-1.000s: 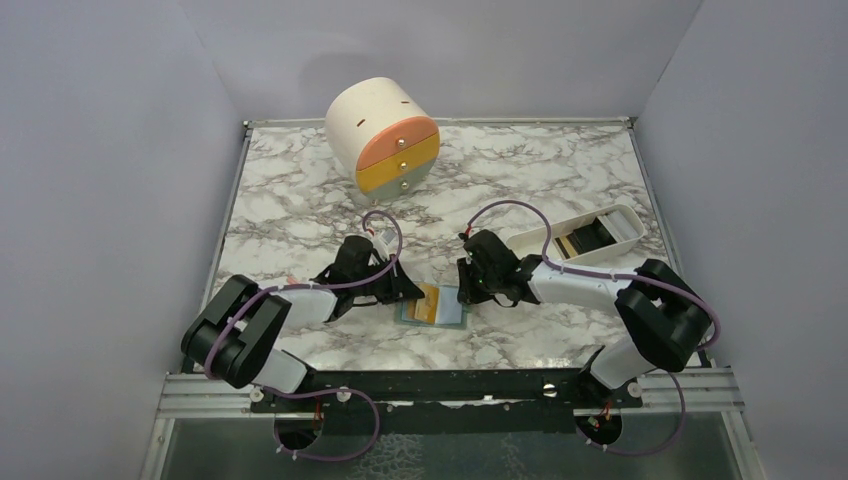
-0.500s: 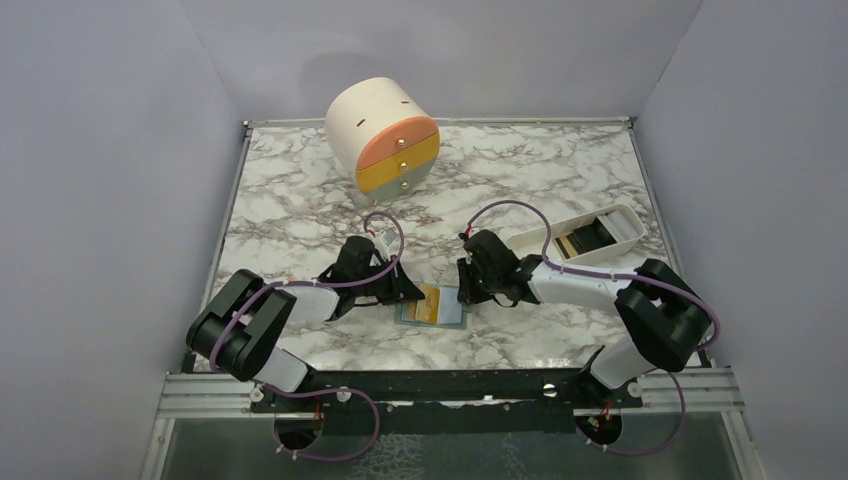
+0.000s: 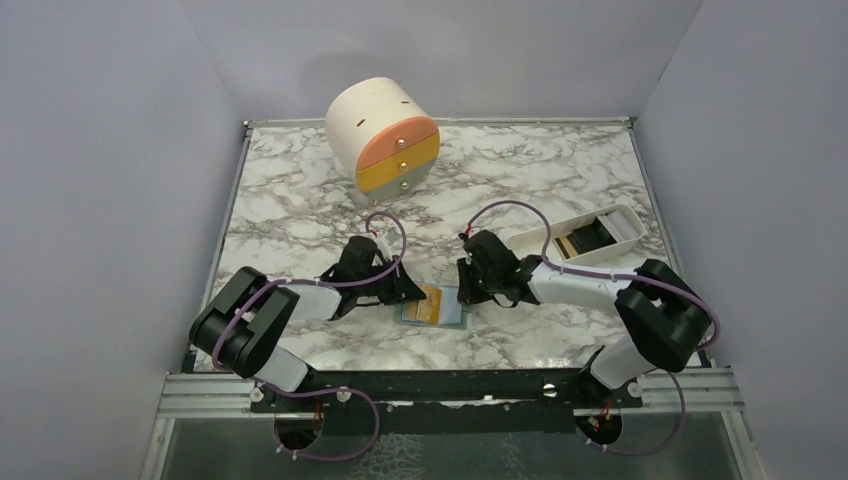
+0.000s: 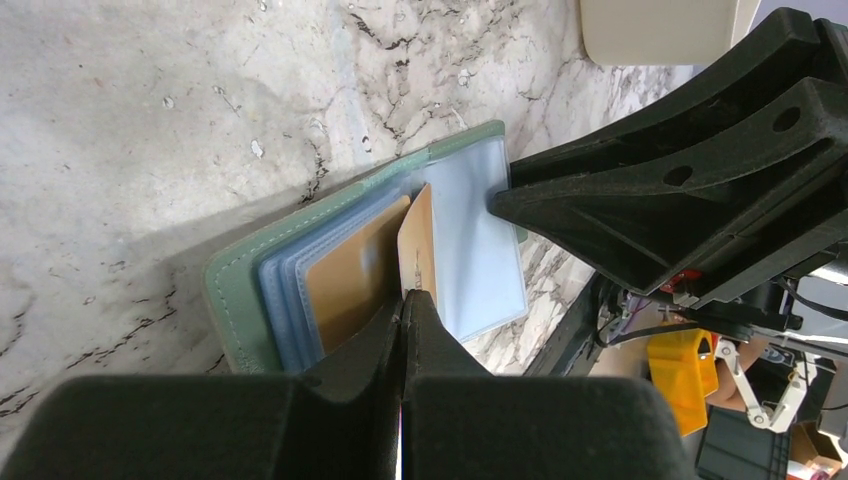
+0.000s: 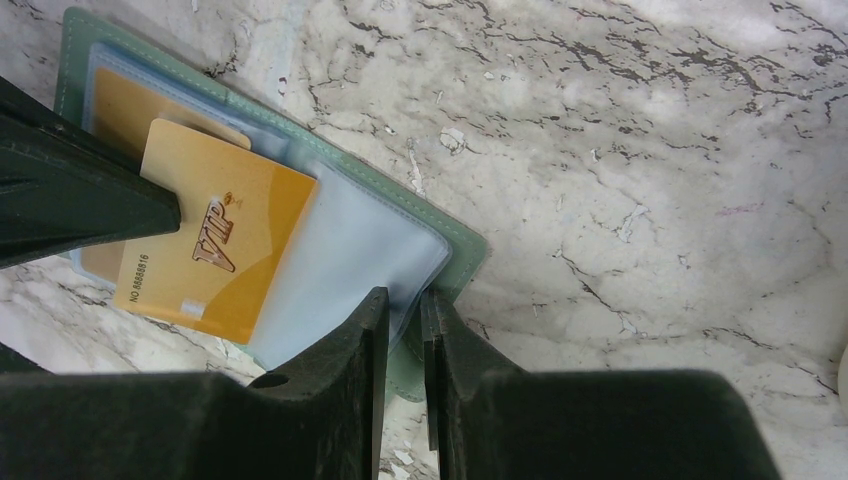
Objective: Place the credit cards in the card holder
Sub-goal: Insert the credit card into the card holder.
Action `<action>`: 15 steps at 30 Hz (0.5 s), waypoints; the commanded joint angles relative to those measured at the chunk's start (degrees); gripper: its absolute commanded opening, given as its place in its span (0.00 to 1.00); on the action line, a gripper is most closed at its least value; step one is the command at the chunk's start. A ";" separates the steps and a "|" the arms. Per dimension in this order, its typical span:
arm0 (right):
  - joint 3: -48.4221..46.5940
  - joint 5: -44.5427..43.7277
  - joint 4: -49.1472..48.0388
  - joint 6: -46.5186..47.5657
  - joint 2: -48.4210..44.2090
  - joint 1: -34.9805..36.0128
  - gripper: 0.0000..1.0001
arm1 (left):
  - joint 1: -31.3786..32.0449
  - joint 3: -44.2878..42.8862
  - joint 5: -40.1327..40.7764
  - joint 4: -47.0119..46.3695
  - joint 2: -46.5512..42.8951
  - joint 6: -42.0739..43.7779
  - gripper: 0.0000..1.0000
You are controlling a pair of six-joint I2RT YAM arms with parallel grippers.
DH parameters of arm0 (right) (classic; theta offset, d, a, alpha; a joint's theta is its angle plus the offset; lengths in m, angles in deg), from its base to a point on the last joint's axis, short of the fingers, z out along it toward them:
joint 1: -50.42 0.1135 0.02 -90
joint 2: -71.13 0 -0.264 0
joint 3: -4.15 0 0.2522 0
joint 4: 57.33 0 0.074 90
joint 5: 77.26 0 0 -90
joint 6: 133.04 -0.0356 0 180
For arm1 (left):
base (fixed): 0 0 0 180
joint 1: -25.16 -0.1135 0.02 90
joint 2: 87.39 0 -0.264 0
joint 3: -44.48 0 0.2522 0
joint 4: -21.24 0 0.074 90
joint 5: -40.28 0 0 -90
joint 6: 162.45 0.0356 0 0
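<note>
The sage-green card holder [image 3: 440, 318] lies open on the marble between my two grippers. It also shows in the left wrist view [image 4: 235, 290] and the right wrist view [image 5: 462, 250]. My left gripper [image 3: 408, 292] is shut on a tan-orange credit card [image 4: 417, 245] marked VIP [image 5: 215, 245] and holds it over the holder's clear sleeves. A second orange card [image 4: 345, 285] sits in a slot on the left half. My right gripper [image 3: 464, 290] is closed on the holder's right edge, with the clear sleeve [image 5: 345, 260] and green cover between its fingers [image 5: 372, 330].
A long white tray [image 3: 622, 220] with black and tan cards [image 3: 580, 241] stands at the right. A cream cylinder [image 3: 370, 115] with orange, yellow and grey drawers stands at the back. Grey walls enclose the table.
My left arm has edged slightly down toward the card holder with the card. The right arm and the holder have not moved.
</note>
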 commanded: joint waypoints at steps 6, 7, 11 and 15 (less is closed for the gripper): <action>4.58 -5.40 -3.31 -1.94 -0.08 0.26 0.18 | 1.24 0.17 3.36 -1.59 1.50 2.76 0.00; 4.76 -5.64 -3.59 -2.01 -0.19 0.28 0.18 | 1.50 0.46 3.61 -2.06 1.26 2.32 0.00; 4.90 -7.32 -3.78 -2.46 -0.24 0.28 0.18 | 2.92 1.27 5.13 -4.62 0.71 -0.56 0.00; 6.14 -7.41 -5.29 -4.29 -1.16 0.28 0.18 | 3.50 2.11 7.65 -5.87 0.38 -2.13 0.00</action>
